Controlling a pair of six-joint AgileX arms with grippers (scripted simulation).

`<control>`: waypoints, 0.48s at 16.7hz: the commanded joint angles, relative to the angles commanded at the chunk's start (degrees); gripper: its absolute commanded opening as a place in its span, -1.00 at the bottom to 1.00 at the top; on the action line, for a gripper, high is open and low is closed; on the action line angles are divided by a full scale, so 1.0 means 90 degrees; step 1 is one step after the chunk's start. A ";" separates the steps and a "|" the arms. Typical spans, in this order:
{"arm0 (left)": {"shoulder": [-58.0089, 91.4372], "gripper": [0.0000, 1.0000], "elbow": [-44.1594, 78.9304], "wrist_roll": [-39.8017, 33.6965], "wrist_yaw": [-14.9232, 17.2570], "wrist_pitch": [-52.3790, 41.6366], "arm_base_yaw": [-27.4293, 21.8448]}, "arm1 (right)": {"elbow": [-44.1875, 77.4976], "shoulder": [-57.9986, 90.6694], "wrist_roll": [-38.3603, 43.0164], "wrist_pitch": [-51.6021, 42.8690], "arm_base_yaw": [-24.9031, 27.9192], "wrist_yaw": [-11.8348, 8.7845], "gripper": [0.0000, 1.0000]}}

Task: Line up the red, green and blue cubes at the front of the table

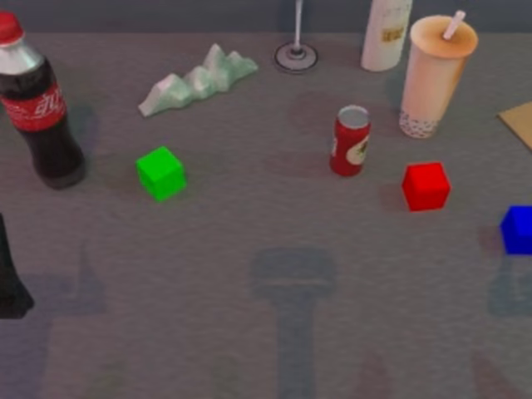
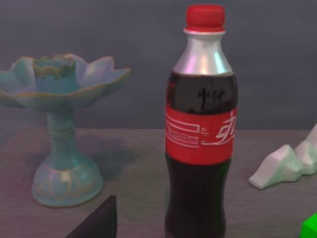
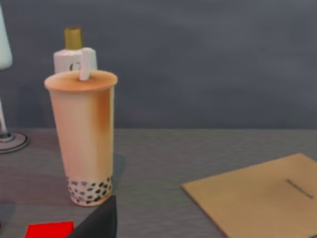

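1. Green cube (image 1: 160, 172) sits left, red cube (image 1: 426, 185) right by the can (image 1: 350, 140), blue cube (image 1: 517, 229) at the right edge: scattered, nothing lined up.
2. Both claws show in part.

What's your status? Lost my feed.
Left gripper parked far left. Green cube left, red cube and blue cube right, unaligned.

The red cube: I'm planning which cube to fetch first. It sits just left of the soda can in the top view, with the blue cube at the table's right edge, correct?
Not quite. In the top view the red cube sits to the right of the soda can, not left. The blue cube is indeed at the table's right edge.
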 joint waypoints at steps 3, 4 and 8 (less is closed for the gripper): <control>0.0000 1.00 0.0000 0.0000 0.0000 0.0000 0.0000 | 0.0063 0.0062 0.0007 -0.0047 0.0010 0.0001 1.00; 0.0000 1.00 0.0000 0.0000 0.0000 0.0000 0.0000 | 0.0192 0.0191 0.0021 -0.0141 0.0032 0.0002 1.00; 0.0000 1.00 0.0000 0.0000 0.0000 0.0000 0.0000 | 0.1377 0.1377 0.0129 -0.0923 0.0219 0.0002 1.00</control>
